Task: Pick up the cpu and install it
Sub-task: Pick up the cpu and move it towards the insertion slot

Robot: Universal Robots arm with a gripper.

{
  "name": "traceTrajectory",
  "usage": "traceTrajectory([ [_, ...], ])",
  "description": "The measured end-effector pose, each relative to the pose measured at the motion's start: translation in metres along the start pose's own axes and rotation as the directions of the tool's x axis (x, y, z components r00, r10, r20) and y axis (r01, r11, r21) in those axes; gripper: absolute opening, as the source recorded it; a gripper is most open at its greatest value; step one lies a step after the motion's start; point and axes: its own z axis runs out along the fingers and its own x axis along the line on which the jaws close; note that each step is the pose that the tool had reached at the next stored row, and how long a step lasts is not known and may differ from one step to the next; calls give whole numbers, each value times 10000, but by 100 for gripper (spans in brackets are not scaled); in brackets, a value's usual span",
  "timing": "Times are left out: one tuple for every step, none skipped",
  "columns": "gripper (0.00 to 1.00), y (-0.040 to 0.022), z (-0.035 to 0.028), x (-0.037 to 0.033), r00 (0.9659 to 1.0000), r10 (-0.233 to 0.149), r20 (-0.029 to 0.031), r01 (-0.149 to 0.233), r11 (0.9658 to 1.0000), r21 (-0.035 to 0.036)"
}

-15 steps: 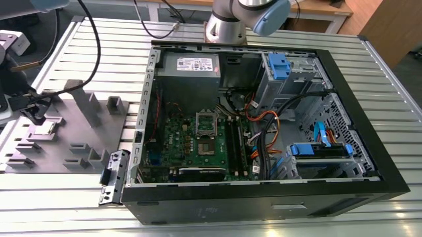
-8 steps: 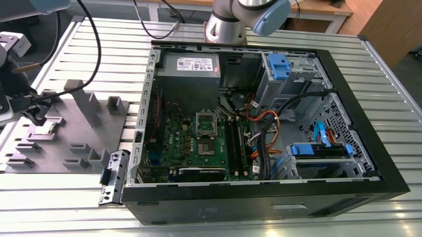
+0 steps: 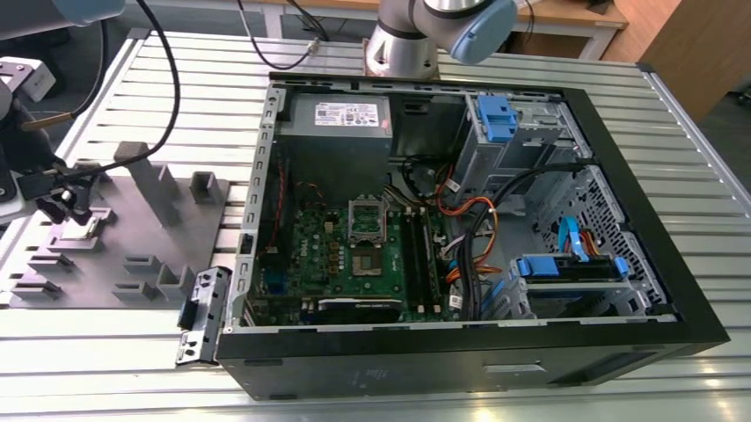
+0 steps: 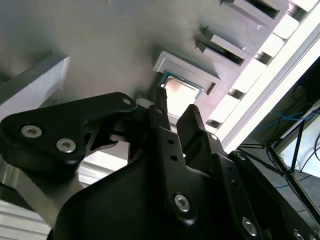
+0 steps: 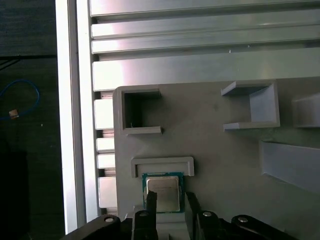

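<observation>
In the exterior view my gripper [image 3: 61, 204] hung low over the tray [image 3: 153, 220], well apart from the case [image 3: 470, 220]. In the first wrist view the cpu [image 5: 162, 194] lay flat in its pocket, just below and between my fingers [image 5: 150, 202] — square, so no long axis. In the second wrist view the fingers stood narrowly parted, straddling the chip's edges — holding nothing, by my reading.

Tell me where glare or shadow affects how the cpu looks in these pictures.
Second wrist view: glare washes the cpu top pale; first wrist view: its top has a milder sheen, while the table slats glare white; exterior view: even light, soft shadows beside the blocks of the tray.
</observation>
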Motion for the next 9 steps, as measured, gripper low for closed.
traceTrajectory([
  [35, 0, 0, 0, 10000, 0, 0, 0, 10000, 0],
  [41, 0, 1, 0, 10000, 0, 0, 0, 10000, -1],
  [47, 0, 1, 0, 10000, 0, 0, 0, 10000, -1],
  [47, 0, 1, 0, 10000, 0, 0, 0, 10000, -1],
  [53, 0, 2, 0, 10000, 0, 0, 0, 10000, 0],
  [53, 0, 2, 0, 10000, 0, 0, 0, 10000, 0],
  [59, 0, 2, 0, 10000, 1, 0, -1, 10000, 0],
  [59, 0, 2, 0, 10000, 0, 0, 0, 10000, 0],
  [59, 0, 3, 0, 10000, 0, 1, 0, 10000, 1],
])
